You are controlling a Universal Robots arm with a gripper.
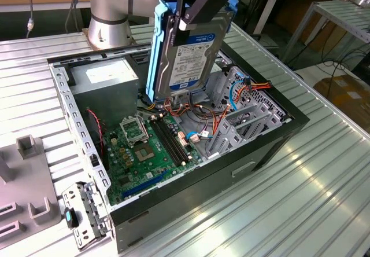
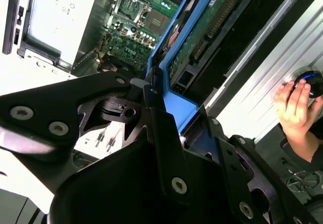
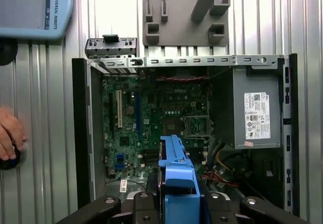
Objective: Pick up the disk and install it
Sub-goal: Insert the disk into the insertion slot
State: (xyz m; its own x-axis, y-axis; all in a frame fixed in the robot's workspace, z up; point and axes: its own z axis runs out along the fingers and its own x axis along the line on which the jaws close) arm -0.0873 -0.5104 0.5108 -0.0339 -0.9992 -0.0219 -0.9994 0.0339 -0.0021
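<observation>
The disk point(image 1: 184, 54), a silver drive with a white and blue label in a blue plastic carrier, hangs on edge above the open computer case point(image 1: 272, 147). My gripper point(image 1: 192, 13) is shut on its upper end, its black fingers point(image 1: 199, 5) clamping both faces. In both wrist views the blue carrier point(image 3: 176, 176) runs from between the fingers down toward the case. The second wrist view shows the carrier's blue edge point(image 2: 174, 88) and the disk's green circuit board point(image 2: 214, 24). The disk's lower end hovers over the cables between the motherboard point(image 1: 147, 150) and the metal drive cage point(image 1: 243, 115).
A grey power-supply box point(image 1: 107, 83) fills the case's far corner. A loose metal bracket point(image 1: 87, 213) and a grey fixture block point(image 1: 26, 199) lie at the exterior view's left. A person's hand point(image 2: 293, 108) rests on a round knob beside the case. A teach pendant point(image 3: 33, 7) lies nearby.
</observation>
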